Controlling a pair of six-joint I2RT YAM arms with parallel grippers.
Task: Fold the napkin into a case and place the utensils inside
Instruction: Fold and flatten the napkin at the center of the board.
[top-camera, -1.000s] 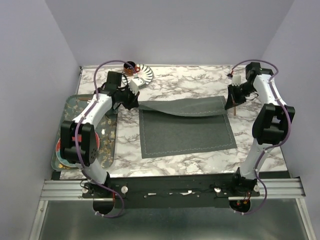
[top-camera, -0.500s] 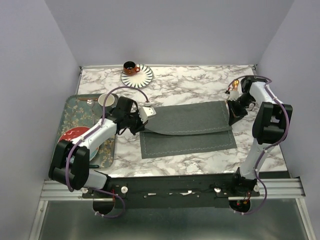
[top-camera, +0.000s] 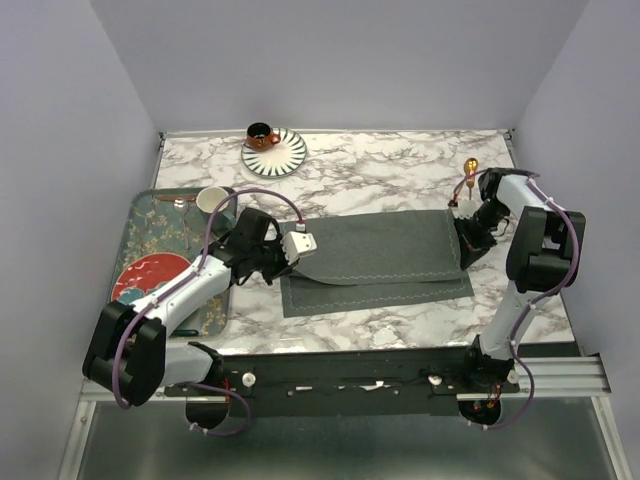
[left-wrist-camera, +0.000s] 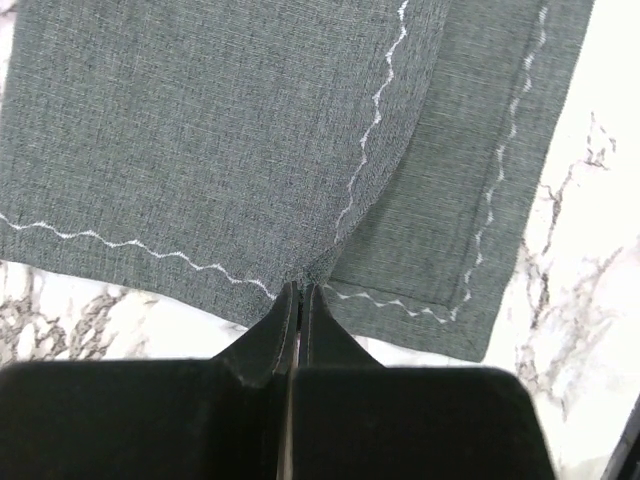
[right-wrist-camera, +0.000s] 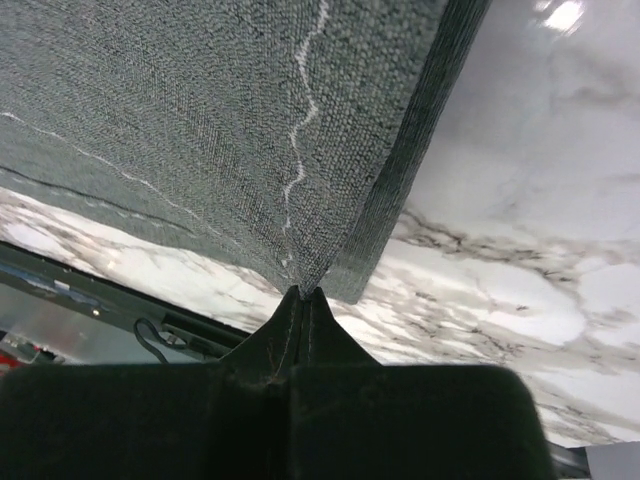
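Observation:
The dark grey napkin (top-camera: 375, 250) lies on the marble table, its far half folded over toward the near edge, with a strip of the lower layer (top-camera: 380, 293) showing at the front. My left gripper (top-camera: 285, 266) is shut on the upper layer's left corner, seen pinched in the left wrist view (left-wrist-camera: 299, 290) with the cloth (left-wrist-camera: 200, 130) spread ahead. My right gripper (top-camera: 464, 250) is shut on the upper layer's right corner (right-wrist-camera: 303, 292), the cloth (right-wrist-camera: 200, 120) hanging from it. One gold utensil (top-camera: 469, 170) lies at the far right; a second one lies on the tray at the left.
An orange cup on a striped saucer (top-camera: 274, 152) stands at the back. A patterned tray (top-camera: 140, 230) on the left holds a white cup (top-camera: 211, 199) and a red plate (top-camera: 148, 275). Walls close in on both sides.
Both grippers have drawn the napkin's far edge toward the near edge, laying it further over the lower half. The left arm has swung down and nearer; the right has come nearer too.

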